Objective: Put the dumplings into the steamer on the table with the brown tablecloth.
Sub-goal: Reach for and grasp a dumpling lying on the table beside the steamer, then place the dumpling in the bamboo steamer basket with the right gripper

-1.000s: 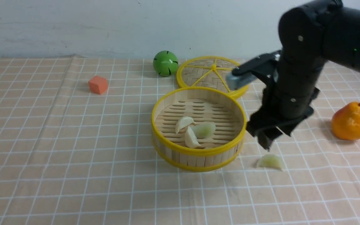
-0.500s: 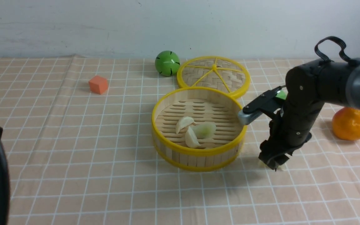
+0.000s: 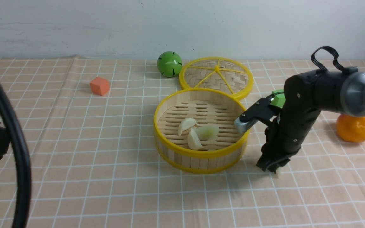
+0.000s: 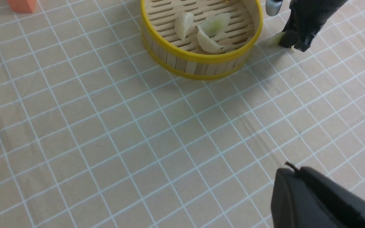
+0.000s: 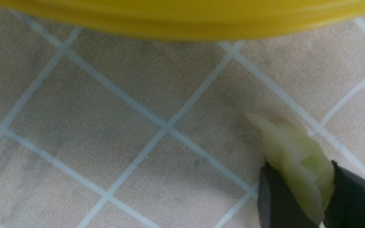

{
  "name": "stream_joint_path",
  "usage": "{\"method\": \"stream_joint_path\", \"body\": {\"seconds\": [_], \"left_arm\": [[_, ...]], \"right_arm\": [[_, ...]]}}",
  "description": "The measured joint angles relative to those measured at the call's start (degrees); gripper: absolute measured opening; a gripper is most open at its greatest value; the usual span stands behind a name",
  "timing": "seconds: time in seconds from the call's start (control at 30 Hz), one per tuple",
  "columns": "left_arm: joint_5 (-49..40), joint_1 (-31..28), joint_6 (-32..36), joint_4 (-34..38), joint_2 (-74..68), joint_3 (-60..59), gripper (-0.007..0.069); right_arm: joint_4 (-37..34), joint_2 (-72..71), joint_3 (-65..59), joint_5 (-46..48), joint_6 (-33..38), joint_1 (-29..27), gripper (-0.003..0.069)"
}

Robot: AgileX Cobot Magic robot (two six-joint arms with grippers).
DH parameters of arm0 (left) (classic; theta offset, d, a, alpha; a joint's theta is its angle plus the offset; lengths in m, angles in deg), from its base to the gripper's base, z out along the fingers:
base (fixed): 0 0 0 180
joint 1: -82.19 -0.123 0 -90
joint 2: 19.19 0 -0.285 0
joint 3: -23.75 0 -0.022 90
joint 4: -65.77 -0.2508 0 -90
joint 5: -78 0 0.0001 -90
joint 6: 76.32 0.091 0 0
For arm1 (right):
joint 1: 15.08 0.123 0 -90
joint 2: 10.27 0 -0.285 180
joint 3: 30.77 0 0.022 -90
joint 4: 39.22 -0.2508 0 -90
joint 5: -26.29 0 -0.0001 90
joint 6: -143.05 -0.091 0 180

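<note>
The steamer (image 3: pixel 201 154) stands mid-table on the brown tablecloth (image 3: pixel 90 152). It holds two cream-white dumplings (image 3: pixel 186 124) and one green dumpling (image 3: pixel 208 130). My right gripper (image 3: pixel 272 167) is down on the cloth just right of the steamer. Its jaws are closed against both sides of the fourth, pale green dumpling (image 5: pixel 296 152), which rests on the cloth. A tip of that dumpling also shows in the left wrist view (image 4: pixel 275 38) beside the right gripper (image 4: pixel 296 41). My left gripper (image 4: pixel 291 169) is shut and empty, above bare cloth in front of the steamer (image 4: pixel 201 58).
A woven lid (image 3: pixel 216 76) and a green ball (image 3: pixel 169 64) lie behind the steamer. An orange cube (image 3: pixel 99 85) sits far left. A pear (image 3: pixel 355 128) and a green cube (image 3: pixel 277 98) are behind my right arm. My left arm's cable loop (image 3: pixel 14 142) fills the left edge.
My right arm has come down from above the steamer's right side onto the green dumpling on the cloth. My left arm's cable has swung into view at the left.
</note>
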Motion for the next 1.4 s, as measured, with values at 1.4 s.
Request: {"method": "stream_joint_path", "body": {"seconds": [1.4], "left_arm": [[19.74,0.00,1.32,0.01,3.04,-22.50,0.0021]], "right_arm": [[-4.57,11.96,39.47,12.15,-18.05,5.72,0.0426]]}}
